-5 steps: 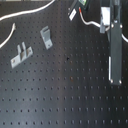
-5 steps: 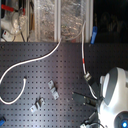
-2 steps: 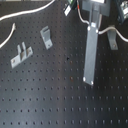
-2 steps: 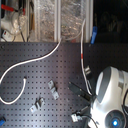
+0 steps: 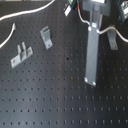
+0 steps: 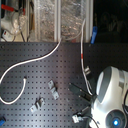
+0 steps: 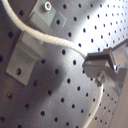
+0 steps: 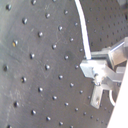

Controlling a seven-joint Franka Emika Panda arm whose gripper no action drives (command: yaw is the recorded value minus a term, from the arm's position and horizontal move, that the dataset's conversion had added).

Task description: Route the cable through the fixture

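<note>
Currently: cable in hand, brackets untouched on desk

Black perforated desk [image 5: 60, 100], holes in regular grid. Three small grey metal brackets bolted on it.

First exterior view: double-post bracket [image 5: 21, 54] toward the first exterior view's left; single angled bracket [image 5: 46, 36] just beyond it, nearer centre. Long grey finger [image 5: 93, 55] hanging down from arm at upper right of frame, tip close to desk surface. White cable [image 5: 30, 11] sweeping across top left, one strand curving down the far left edge. Well apart from both brackets.

Second exterior view: cable [image 6: 37, 59] looping over desk from the second exterior view's left, rising to the rear edge, then dropping again toward the arm. Short red band [image 6: 82, 55] on the descending stretch. Rounded white arm housing [image 6: 111, 95] at lower right of frame. Hand [image 6: 86, 93] beside it, cable running down into it. Two brackets in this view: one [image 6: 53, 88] near centre, another [image 6: 37, 105] lower left. Clear plastic bins [image 6: 62, 20] behind desk.

First wrist view: cable [image 7: 50, 39] passing over the face of a folded bracket [image 7: 30, 45], then on to the fingers [image 7: 102, 64]. Touching bracket or just above it: cannot tell.

Second wrist view: cable [image 8: 84, 35] running straight into the pads [image 8: 94, 67]. Hand closed narrow, gripping cable.
</note>
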